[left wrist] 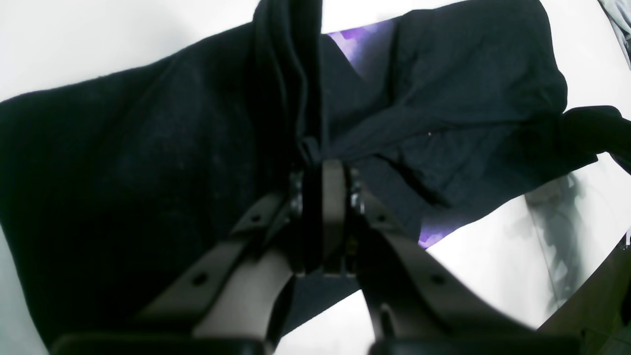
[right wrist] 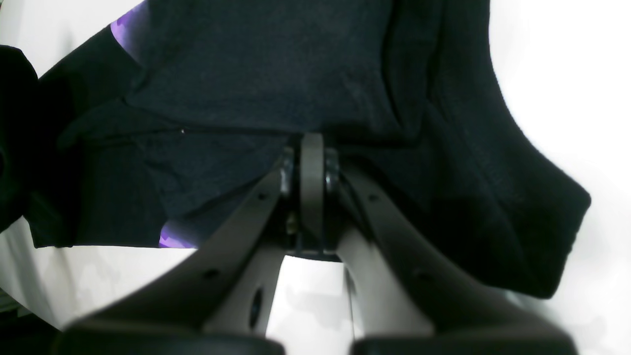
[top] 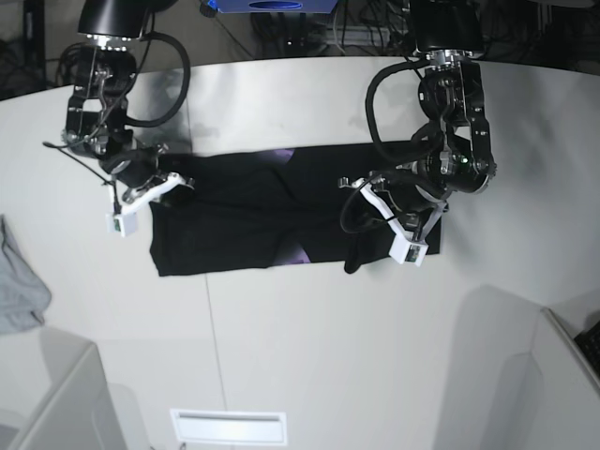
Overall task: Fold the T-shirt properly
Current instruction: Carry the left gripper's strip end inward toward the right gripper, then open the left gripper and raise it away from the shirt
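Observation:
The black T-shirt (top: 244, 220) lies stretched across the middle of the white table, with bits of purple print (top: 298, 255) peeking from its folds. In the left wrist view my left gripper (left wrist: 321, 170) is shut on a bunched fold of the T-shirt (left wrist: 148, 162), which rises in a ridge above the jaws. In the right wrist view my right gripper (right wrist: 311, 144) is shut on the T-shirt (right wrist: 276, 69) near its edge. Seen from the base, the left arm (top: 441, 169) is at the shirt's right end and the right arm (top: 117, 159) at its upper left corner.
A small light grey cloth (top: 19, 286) lies at the table's left edge, also seen as the grey cloth (left wrist: 622, 22) in the left wrist view. A seam (top: 211, 328) runs across the table. Cables and equipment stand behind the far edge.

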Robot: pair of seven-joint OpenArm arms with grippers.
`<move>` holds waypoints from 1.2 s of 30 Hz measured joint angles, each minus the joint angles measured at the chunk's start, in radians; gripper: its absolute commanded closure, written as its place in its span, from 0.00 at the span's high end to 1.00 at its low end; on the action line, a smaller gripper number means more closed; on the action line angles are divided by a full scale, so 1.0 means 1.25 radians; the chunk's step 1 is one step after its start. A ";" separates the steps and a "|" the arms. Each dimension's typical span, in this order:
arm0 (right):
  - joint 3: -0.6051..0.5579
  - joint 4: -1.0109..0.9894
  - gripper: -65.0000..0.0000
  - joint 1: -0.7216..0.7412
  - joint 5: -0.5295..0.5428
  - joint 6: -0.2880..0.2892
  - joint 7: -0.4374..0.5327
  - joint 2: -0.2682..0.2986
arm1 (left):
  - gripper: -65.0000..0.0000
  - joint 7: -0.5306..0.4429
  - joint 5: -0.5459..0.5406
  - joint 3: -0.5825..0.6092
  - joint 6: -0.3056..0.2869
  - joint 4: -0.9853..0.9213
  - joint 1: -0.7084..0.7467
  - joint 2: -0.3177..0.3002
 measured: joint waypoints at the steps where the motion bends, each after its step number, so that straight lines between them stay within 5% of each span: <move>1: 0.000 0.000 0.00 0.000 0.000 0.000 0.000 0.000 | 0.00 0.000 0.000 0.000 0.000 0.000 0.000 0.000; 15: 0.000 0.000 0.00 0.000 0.000 0.000 0.000 0.000 | 0.01 0.000 -0.001 0.002 0.000 -0.009 -0.007 0.000; 19: 0.000 0.000 0.00 0.000 0.001 0.000 0.000 0.000 | 0.33 -0.002 -0.003 0.002 0.000 -0.049 -0.007 0.000; 24: 0.000 0.000 0.00 0.000 0.003 0.000 -0.001 0.000 | 0.56 -0.031 -0.002 0.001 0.000 -0.087 -0.019 0.028; 32: 0.001 0.000 0.00 0.000 0.003 0.000 -0.003 0.000 | 0.59 -0.033 0.001 0.070 0.003 -0.155 -0.065 0.074; 36: 0.004 0.055 0.00 -0.007 -0.001 -0.002 -0.009 0.000 | 0.58 -0.024 -0.012 0.090 -0.001 -0.072 -0.054 0.082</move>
